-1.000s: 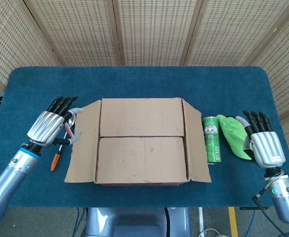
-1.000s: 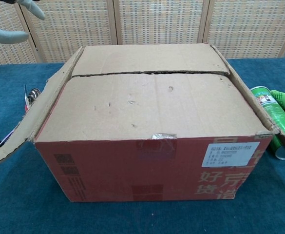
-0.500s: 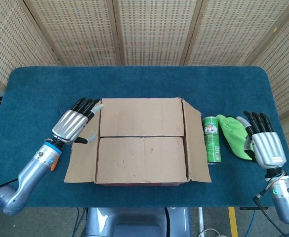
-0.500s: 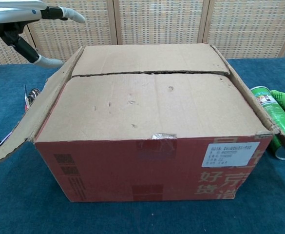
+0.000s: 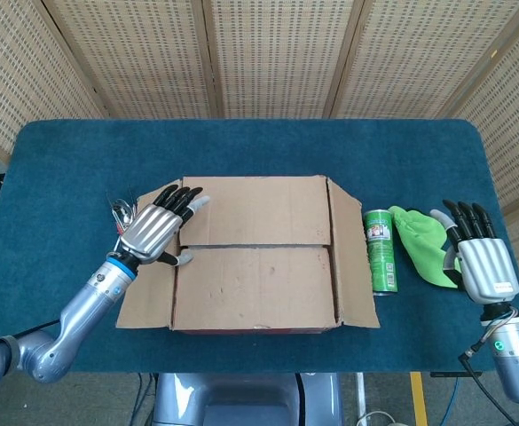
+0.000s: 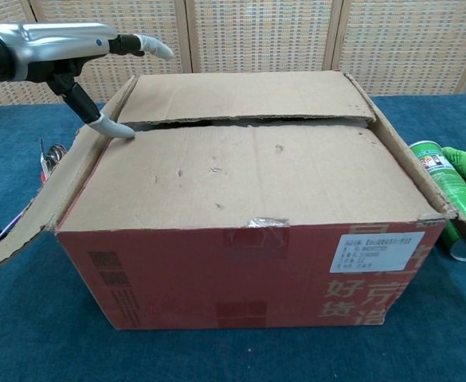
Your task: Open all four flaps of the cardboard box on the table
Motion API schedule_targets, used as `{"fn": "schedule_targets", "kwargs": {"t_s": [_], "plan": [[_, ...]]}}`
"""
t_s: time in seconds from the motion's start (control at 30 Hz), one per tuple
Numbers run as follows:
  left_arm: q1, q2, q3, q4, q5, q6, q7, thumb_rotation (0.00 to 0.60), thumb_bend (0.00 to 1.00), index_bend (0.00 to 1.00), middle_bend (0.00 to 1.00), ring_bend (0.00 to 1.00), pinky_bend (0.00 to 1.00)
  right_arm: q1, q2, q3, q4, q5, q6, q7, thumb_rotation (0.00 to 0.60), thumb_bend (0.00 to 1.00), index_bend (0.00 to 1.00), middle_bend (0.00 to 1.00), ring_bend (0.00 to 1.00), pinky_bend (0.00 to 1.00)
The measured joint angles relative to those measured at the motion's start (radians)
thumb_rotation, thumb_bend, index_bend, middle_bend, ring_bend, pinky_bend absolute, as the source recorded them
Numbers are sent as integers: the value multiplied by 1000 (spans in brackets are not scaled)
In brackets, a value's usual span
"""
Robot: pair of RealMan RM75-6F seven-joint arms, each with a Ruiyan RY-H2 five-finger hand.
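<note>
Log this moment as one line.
left hand: fingers at box seam | right hand: open, idle | side flaps open, two closed

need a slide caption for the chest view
Left hand reaches over the cardboard box, one of its fingers at the seam between the two closed flaps.

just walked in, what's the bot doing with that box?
It is opening the cardboard box. The two side flaps are folded out; the two long flaps are down across the top. The left hand is over the box's left end, with its thumb tip at the seam between the long flaps, and it holds nothing. The right hand is open, apart from the box, beside a green glove and a green can.
</note>
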Motion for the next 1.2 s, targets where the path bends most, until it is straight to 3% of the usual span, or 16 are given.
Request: {"fn": "schedule_targets", "kwargs": {"t_s": [0.6, 1.2], "plan": [[-24, -63, -7, 43, -36, 51, 49, 520, 203, 7, 0, 0, 0, -18, 11, 2, -1, 7, 3, 16, 600, 930, 142, 71, 0, 0], [-57, -85, -17, 77, -96, 33, 67, 522, 206, 7, 0, 0, 0, -28, 19, 7, -6, 18, 1, 21, 600, 930, 142, 71, 0, 0]]}}
